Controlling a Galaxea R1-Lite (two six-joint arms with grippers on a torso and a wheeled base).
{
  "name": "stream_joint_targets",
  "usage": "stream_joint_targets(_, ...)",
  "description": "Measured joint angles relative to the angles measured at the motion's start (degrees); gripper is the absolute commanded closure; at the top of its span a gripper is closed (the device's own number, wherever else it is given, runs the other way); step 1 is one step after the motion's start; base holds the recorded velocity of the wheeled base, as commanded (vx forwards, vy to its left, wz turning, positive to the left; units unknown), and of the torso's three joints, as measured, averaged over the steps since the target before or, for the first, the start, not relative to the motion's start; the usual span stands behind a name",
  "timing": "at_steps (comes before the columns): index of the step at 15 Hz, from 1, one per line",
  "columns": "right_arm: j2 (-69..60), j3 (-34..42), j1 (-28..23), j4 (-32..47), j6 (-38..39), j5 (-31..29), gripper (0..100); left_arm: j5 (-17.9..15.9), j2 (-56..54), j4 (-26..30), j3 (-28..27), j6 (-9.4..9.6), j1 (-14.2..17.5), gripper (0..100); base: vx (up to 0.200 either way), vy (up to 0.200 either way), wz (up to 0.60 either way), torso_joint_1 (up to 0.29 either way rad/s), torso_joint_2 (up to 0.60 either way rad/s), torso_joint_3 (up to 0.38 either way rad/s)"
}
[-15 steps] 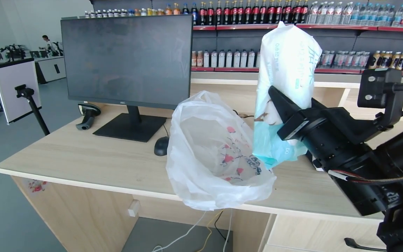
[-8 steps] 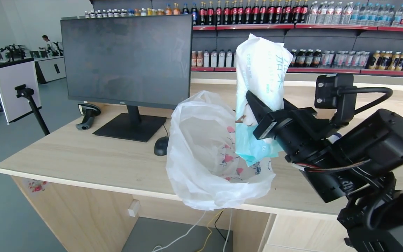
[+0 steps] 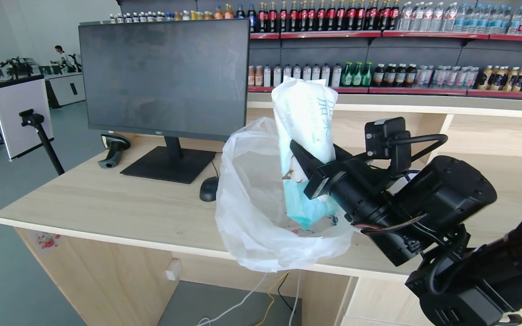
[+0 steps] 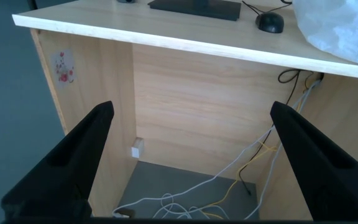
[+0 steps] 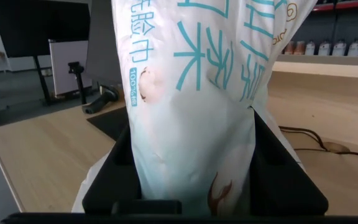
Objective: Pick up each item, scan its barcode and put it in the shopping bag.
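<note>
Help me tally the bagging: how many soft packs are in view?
1: the soft pack, upright in the right gripper, lower end inside the shopping bag on the counter. Others may lie hidden in the bag.

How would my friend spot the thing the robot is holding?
Find the wooden desk with the big dark monitor; beside the monitor slumps a see-through shopping bag. Over its open mouth the right gripper holds a tall, soft pack upright. It is white on top and teal at the bottom, unlike anything nearby.
</note>
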Motion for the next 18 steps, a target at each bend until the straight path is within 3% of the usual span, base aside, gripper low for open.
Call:
stream_joint_targets(7,-2.18,2.17,0.50,-0.27,1.07,-0.27,100,0.00,0.00,0.00,0.00,-0.02,-0.02,0,0.000,0.000,0.00,0.000,0.00,0.000)
stream_joint_targets(10,-2.97,2.65,0.59,-0.55,1.21,-0.27,100,0.00,0.00,0.00,0.00,0.00,-0.02,0,0.000,0.000,0.60,0.001,0.01,-0.001)
stream_joint_targets(14,-3.41,2.58,0.35,-1.15,1.22,-0.29,100,-0.02,0.00,-0.07,0.00,-0.02,0.02,0,0.000,0.000,0.00,0.000,0.00,0.000)
stream_joint_targets(18,-3.32,2.61,-2.60,-1.12,1.33,1.10,100,0.00,0.00,0.00,0.00,0.00,0.00,0,0.000,0.000,0.00,0.000,0.00,0.000)
